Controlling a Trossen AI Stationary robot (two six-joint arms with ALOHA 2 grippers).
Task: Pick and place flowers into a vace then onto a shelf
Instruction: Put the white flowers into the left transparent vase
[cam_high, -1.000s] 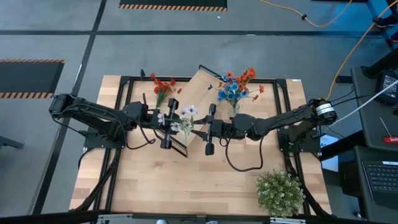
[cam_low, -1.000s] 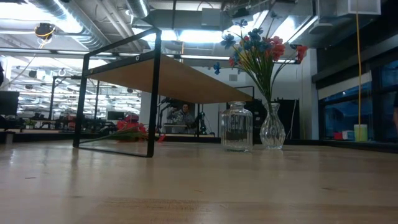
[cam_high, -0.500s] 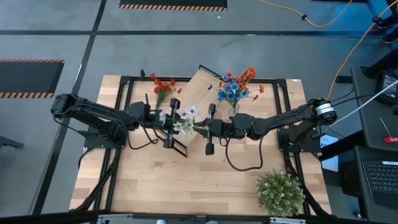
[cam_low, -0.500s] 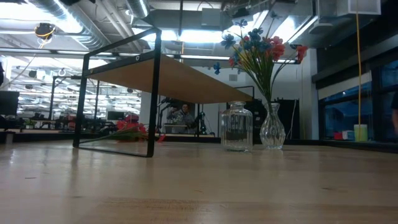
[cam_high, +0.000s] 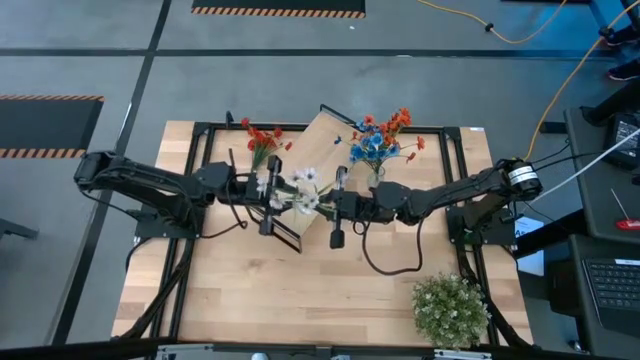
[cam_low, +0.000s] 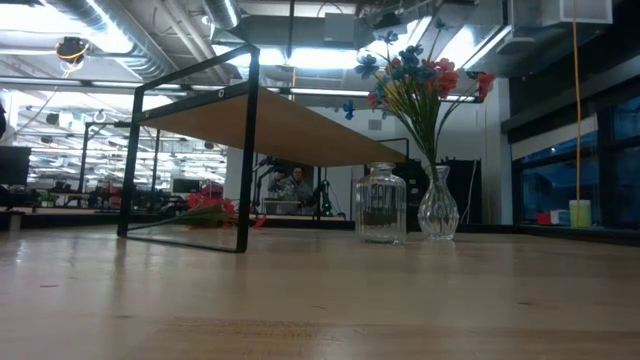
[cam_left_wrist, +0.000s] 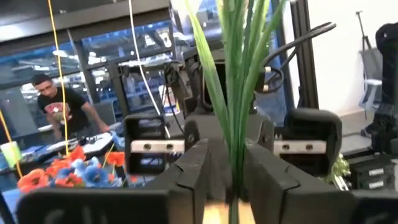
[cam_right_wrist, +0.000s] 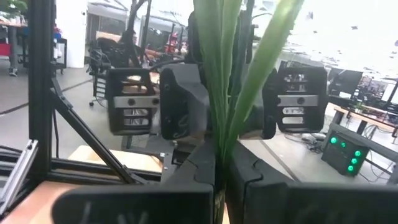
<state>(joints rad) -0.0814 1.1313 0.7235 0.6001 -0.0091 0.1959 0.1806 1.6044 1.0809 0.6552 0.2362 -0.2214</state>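
Observation:
A white-blossomed flower sprig (cam_high: 306, 188) stands upright between my two grippers, above the table's middle and in front of the shelf (cam_high: 318, 132). My right gripper (cam_high: 320, 204) comes from the table's right and is shut on the green stems (cam_right_wrist: 219, 118). My left gripper (cam_high: 290, 196) faces it from the left, open. The stems (cam_left_wrist: 237, 124) stand between its fingers, nearer one finger, with a gap showing on the other side. The low view shows neither gripper. My right gripper pinches the sprig's green stems (cam_right_wrist: 217, 152) between its two fingers, coming level from the table's right. The sprig stands upright in the hold, lifted clear of the table, blossoms on top. My left gripper: I cannot tell whether a finger (cam_left_wrist: 264, 177) touches the stems.
A slim glass vase (cam_low: 437, 208) with blue and red-orange flowers (cam_high: 380, 142) and a glass jar (cam_low: 381, 205) stand at the far right of the shelf. A red-orange sprig (cam_high: 262, 140) lies on the table at far left. A bushy green plant (cam_high: 450, 308) stands near right.
My right gripper has stayed in place. The white blossoms now sit slightly further toward the table's right than a second ago.

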